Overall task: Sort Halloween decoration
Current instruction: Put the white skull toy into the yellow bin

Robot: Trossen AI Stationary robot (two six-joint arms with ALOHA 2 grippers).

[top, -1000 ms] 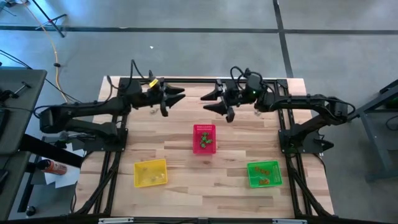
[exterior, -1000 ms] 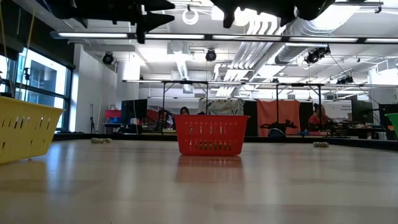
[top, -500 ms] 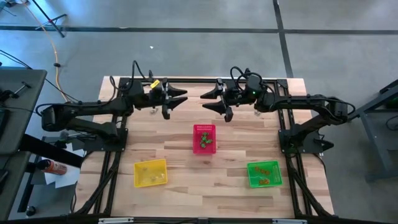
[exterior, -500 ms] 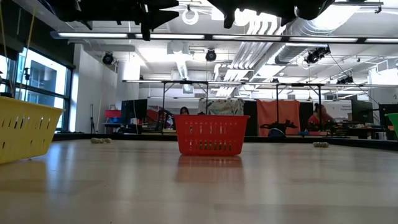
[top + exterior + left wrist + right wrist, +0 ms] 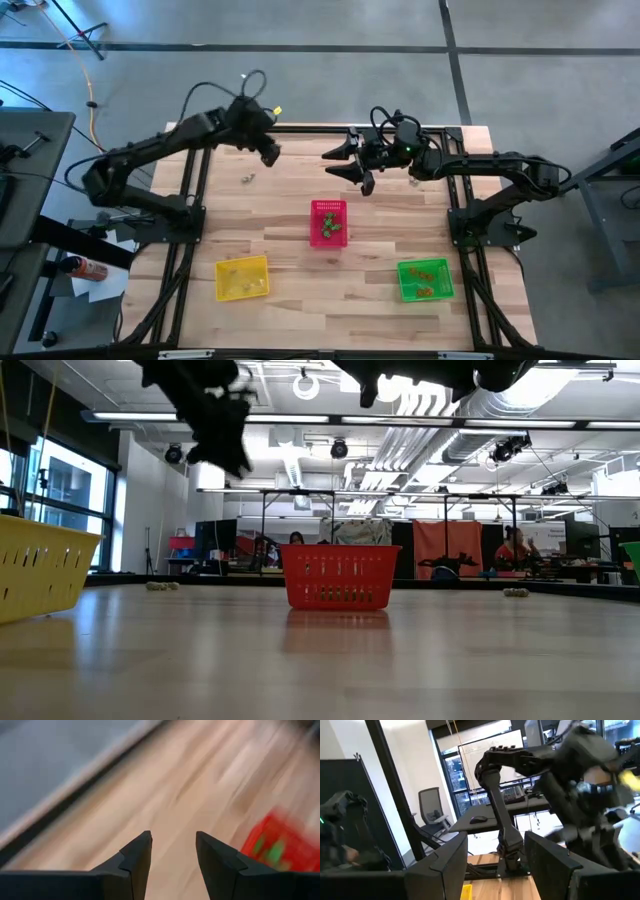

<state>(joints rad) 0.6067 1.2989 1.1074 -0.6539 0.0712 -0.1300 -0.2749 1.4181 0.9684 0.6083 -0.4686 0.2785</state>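
Observation:
My left gripper (image 5: 269, 154) hangs open above the table's far left part, fingers pointing down; in its wrist view (image 5: 173, 842) only bare wood lies between the fingers. A tiny pale trinket (image 5: 248, 180) lies on the wood a little nearer than it. In the low view that trinket (image 5: 162, 586) and another trinket (image 5: 515, 592) rest on the far part of the table. My right gripper (image 5: 338, 165) waits open above the far middle, fingers level (image 5: 495, 852). The red basket (image 5: 329, 222) holds green trinkets, the yellow basket (image 5: 242, 277) yellowish ones, the green basket (image 5: 425, 279) orange ones.
The red basket stands at the table's middle, the yellow basket near left, the green basket near right. Bare wood lies between them and along the near edge (image 5: 330, 340). Arm bases and black frame rails flank the table's left and right sides.
My left gripper has tipped from level, pointing toward the table's right, to pointing down, and has dropped lower over the far left part while its arm rose and swung; the wrist view is blurred by the motion. The right arm and the trinkets have kept still.

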